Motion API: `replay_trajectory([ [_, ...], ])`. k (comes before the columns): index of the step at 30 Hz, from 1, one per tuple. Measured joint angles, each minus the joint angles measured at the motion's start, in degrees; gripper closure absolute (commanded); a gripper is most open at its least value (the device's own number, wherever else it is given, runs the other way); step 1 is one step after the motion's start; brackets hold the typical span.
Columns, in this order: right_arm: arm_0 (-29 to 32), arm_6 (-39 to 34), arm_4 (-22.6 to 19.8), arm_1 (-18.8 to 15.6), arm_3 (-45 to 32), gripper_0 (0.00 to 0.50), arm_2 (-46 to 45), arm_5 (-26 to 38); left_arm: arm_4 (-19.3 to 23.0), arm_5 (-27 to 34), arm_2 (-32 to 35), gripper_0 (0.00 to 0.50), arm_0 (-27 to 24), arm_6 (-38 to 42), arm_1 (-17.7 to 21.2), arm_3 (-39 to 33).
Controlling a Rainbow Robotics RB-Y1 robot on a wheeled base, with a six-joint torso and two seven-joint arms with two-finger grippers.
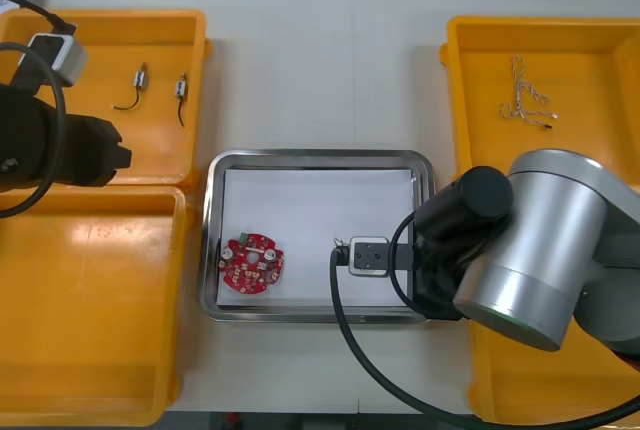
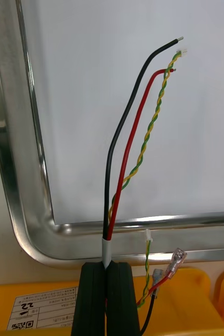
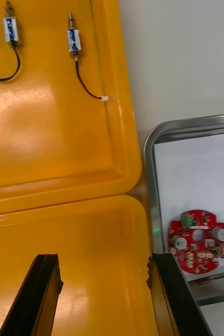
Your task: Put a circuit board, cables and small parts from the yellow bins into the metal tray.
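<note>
Step in hand: delivering cables to the tray. The right gripper (image 2: 106, 266) hung over the right end of the metal tray (image 2: 14, 157). Its fingers were pinched tight on the grey sleeve of a cable bundle (image 2: 109, 210) made up of one black wire, one red and a yellow-green twisted pair. The free ends reached out over the tray's white floor; whether they touched it could not be told. The bundle's short tail, with its connectors, hung back past the fingers over the right-hand bin (image 2: 195, 304). The circuit board (image 1: 252, 265) lay flat in the left part of the tray, well apart from the bundle, so that item was judged done. The left gripper (image 3: 104, 260) hovered over the far left bin, fingers spread wide and holding nothing. Two small metal parts (image 1: 140, 80), each with a dark lead, lay in the far left bin (image 1: 100, 25), not yet picked. A thin twisted cable (image 1: 525, 105) lay in the far right bin (image 1: 600, 35). Judgement: the next move called for carrying the bundle further in over the tray, so that the tail cleared the rim. Then it needed lowering and the fingers parting. If let go where it hung, the tail would likely drape over the rim. The small parts remained to fetch.
</note>
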Motion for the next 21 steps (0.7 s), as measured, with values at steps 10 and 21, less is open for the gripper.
replay_trajectory([
  [10,-2.88,0.00,3.79,3.44,8.77,0.500,7.50,-5.81,0.08,0.00,4.93,0.000,3.63,-3.78,0.81,0.02],
  [21,-3.36,-0.02,4.63,5.33,11.69,0.367,10.23,-8.25,0.08,0.00,6.67,0.000,4.07,-3.80,0.92,3.56],
])
